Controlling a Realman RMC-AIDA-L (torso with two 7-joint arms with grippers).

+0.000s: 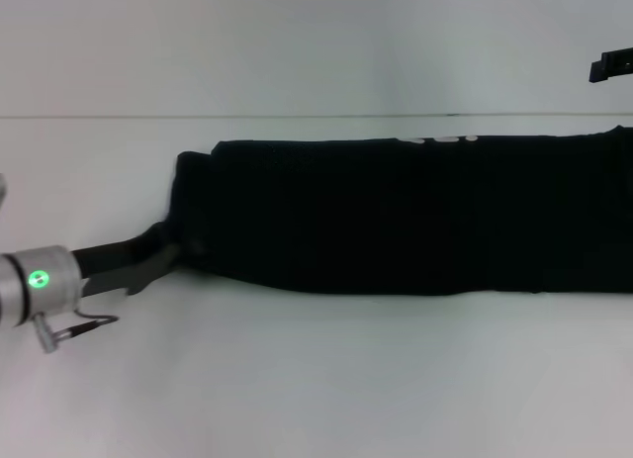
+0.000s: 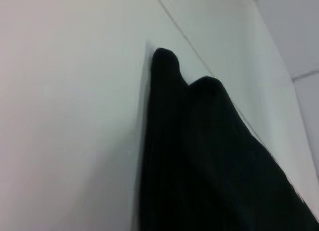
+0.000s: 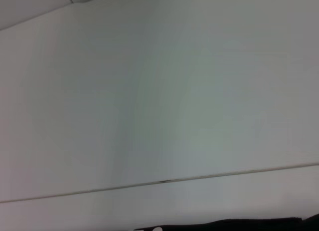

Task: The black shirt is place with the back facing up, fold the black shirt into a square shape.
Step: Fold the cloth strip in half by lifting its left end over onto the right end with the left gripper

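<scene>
The black shirt (image 1: pixel 396 221) lies folded into a long strip across the white table, running from left of centre out past the right edge. A bit of white lettering (image 1: pixel 435 138) shows along its far edge. My left gripper (image 1: pixel 166 250) reaches in low from the left and meets the near corner of the strip's left end, where its dark tips merge with the cloth. The left wrist view shows that end of the black shirt (image 2: pixel 199 156) up close as two rounded folds. My right gripper (image 1: pixel 611 66) hangs at the far right, beyond the strip; its wrist view catches only the black shirt's edge (image 3: pixel 224 225).
The white table (image 1: pixel 297 379) spreads bare in front of and behind the strip. A thin seam (image 1: pixel 297 116) crosses it behind the shirt. A small wire loop (image 1: pixel 84 324) hangs from my left wrist just above the surface.
</scene>
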